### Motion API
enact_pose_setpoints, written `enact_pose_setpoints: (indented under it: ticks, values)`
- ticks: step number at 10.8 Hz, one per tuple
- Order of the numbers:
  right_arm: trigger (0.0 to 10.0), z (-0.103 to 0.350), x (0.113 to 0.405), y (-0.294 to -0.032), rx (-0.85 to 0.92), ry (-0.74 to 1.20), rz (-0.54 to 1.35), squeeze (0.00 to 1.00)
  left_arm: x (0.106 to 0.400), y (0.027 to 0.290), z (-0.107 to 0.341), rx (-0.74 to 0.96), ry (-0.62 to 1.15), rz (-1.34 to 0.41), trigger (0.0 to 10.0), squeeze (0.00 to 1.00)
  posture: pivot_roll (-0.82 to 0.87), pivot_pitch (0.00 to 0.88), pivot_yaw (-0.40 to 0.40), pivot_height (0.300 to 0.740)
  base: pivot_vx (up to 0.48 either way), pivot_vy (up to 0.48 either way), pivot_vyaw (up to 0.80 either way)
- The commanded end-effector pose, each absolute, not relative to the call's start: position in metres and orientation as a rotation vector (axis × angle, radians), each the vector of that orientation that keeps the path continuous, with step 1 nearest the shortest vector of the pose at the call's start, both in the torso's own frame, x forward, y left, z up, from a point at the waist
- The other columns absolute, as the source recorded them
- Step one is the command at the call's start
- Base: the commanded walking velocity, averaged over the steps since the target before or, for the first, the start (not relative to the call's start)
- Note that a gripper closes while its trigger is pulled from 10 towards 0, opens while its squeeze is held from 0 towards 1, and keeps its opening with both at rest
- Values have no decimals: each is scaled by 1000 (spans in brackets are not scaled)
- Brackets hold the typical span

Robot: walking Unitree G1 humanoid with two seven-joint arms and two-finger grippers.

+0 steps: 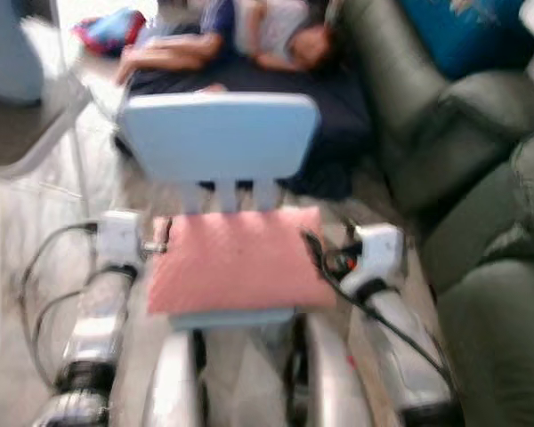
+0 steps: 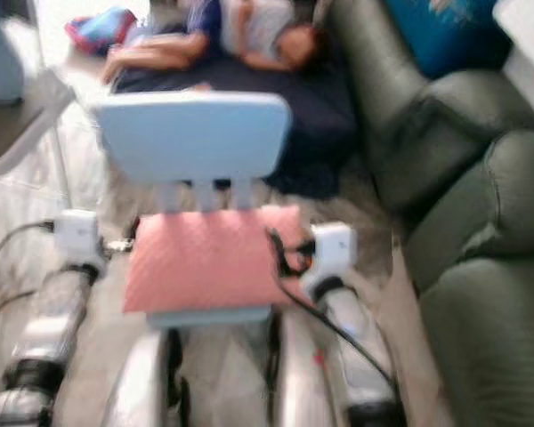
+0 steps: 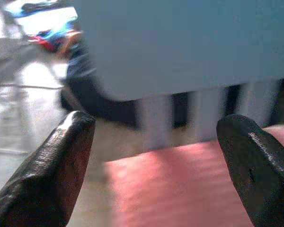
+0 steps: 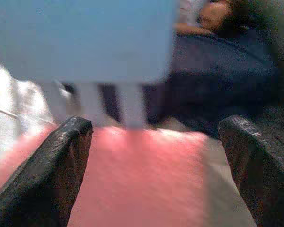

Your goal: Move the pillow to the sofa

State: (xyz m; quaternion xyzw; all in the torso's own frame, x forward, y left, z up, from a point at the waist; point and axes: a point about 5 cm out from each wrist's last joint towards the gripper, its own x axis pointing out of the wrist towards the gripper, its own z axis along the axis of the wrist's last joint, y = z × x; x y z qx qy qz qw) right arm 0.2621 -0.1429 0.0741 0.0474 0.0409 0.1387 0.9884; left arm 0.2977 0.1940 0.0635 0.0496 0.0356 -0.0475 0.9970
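Both grippers flank the pillow on the chair
Pink pillow (image 1: 240,260) lies on the blue chair (image 1: 218,133) seat; left gripper (image 3: 156,161) and right gripper (image 4: 154,165) have fingers spread wide. An uneven squeeze could slide it off, away from the sofa (image 1: 481,222)

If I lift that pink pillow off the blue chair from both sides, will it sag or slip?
The pink pillow looks thin and soft, so it will probably droop between the left gripper and right gripper. Its quilted-looking fabric should grip fairly well. It overhangs the light blue chair seat, so likely light.
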Motion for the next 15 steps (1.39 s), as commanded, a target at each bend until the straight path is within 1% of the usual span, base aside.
enact_pose_setpoints:
  ticks: [1, 3, 5, 6, 8, 9, 10, 11, 13, 14, 15]
  values:
    - [10000, 74, 260, -144, 108, 81, 271, 0, 292, 199, 57, 115, 99, -88, 10000, 0, -78, 195, -40, 614, 0, 0, 0]
    - [10000, 72, 257, -142, 112, 91, 287, 0, 288, 202, 55, 122, 113, -62, 10000, 0, -73, 211, -42, 614, 0, 0, 0]
    - [10000, 71, 252, -141, 118, 102, 292, 0, 282, 206, 50, 139, 135, -41, 10000, 0, -70, 240, -42, 579, 0, 0, 0]
    - [10000, 68, 248, -144, 122, 117, 287, 0, 277, 210, 46, 167, 154, -21, 10000, 0, -68, 263, -45, 549, 0, 0, 0]
    - [10000, 72, 253, -148, 117, 111, 286, 0, 280, 213, 51, 173, 145, -22, 10000, 0, -65, 278, -47, 514, 0, 0, 0]
    - [10000, 73, 258, -150, 117, 111, 284, 0, 284, 212, 59, 161, 96, -38, 10000, 0, -63, 280, -48, 499, 0, 0, 0]
    - [10000, 75, 262, -151, 116, 109, 286, 0, 288, 211, 66, 165, 61, -46, 10000, 0, -63, 276, -51, 499, 0, 0, 0]
    - [10000, 77, 267, -151, 109, 104, 290, 0, 294, 213, 68, 166, 77, -17, 10000, 0, -58, 265, -54, 499, 0, 0, 0]
    - [10000, 78, 272, -152, 108, 105, 293, 0, 295, 215, 70, 178, 63, 1, 10000, 0, -50, 254, -59, 499, 0, 0, 0]
    - [10000, 75, 277, -150, 111, 128, 327, 0, 302, 223, 89, 191, -35, 79, 10000, 0, -41, 240, -60, 499, 0, 0, 0]
    - [10000, 76, 282, -148, 112, 128, 333, 0, 306, 225, 89, 190, -9, 84, 10000, 0, -34, 235, -60, 499, 0, 0, 0]
